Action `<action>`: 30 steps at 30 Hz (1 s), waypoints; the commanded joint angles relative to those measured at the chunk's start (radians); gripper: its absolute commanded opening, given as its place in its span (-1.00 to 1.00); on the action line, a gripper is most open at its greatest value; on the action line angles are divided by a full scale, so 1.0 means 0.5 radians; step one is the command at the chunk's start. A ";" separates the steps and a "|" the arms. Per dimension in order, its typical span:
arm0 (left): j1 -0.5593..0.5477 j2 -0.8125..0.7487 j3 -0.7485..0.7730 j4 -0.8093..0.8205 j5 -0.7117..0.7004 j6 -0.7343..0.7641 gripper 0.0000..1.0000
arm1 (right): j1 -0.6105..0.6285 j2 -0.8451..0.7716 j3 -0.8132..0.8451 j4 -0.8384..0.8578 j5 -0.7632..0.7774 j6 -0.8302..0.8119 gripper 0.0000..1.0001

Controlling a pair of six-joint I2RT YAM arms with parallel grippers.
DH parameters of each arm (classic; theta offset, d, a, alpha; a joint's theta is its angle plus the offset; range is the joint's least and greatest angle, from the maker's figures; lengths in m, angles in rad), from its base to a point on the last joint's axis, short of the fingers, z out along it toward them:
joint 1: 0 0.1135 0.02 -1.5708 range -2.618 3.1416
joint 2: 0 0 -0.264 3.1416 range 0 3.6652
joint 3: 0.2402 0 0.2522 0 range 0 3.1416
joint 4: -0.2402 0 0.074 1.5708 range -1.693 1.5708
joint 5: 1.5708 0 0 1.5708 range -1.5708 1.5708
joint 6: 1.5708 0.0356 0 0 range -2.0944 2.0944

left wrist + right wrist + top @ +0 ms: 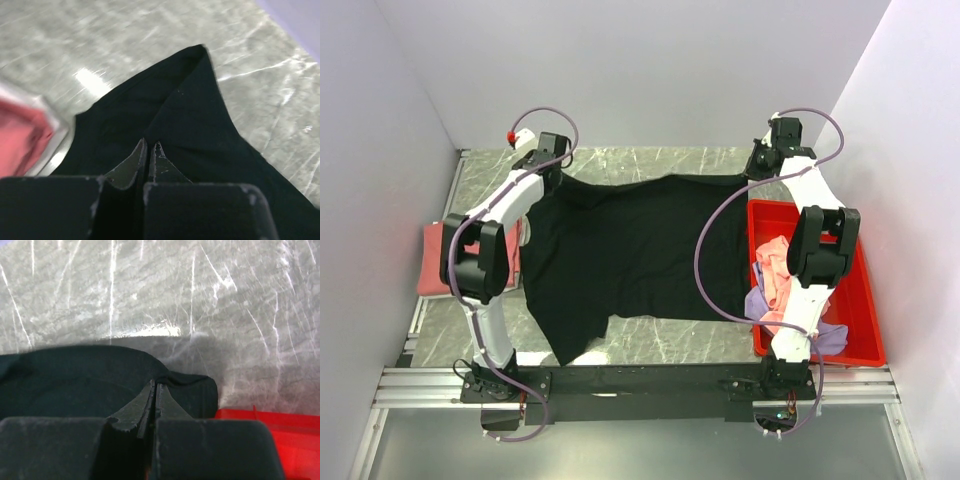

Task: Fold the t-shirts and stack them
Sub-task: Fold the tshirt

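A large black t-shirt (630, 250) lies spread over the middle of the marble table. My left gripper (557, 165) is shut on its far left corner, and the cloth (190, 100) runs away from the closed fingertips (156, 150). My right gripper (761, 168) is shut on its far right corner, pinching a hemmed edge (200, 390) beside the bin. A folded salmon-red t-shirt (432, 258) lies at the left edge and also shows in the left wrist view (17, 140). A pink t-shirt (775, 270) and a lavender one (832, 338) lie crumpled in the bin.
A red plastic bin (865, 320) stands at the right of the table, its rim just right of my right gripper (280, 440). White walls close in the table at the back and on both sides. A metal rail (640, 385) runs along the near edge.
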 commanded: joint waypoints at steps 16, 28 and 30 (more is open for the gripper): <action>-0.243 -0.307 -0.064 -0.854 -0.360 -0.687 -0.99 | -0.003 -0.115 0.013 -0.076 0.103 -0.127 -1.00; -0.366 -0.531 -0.291 -0.839 -0.237 -0.742 -0.97 | -0.006 -0.094 0.025 -0.085 0.140 -0.139 -1.00; -0.366 -0.543 -0.346 -0.839 -0.252 -0.757 -0.95 | -0.003 -0.097 0.019 -0.085 0.146 -0.136 -1.00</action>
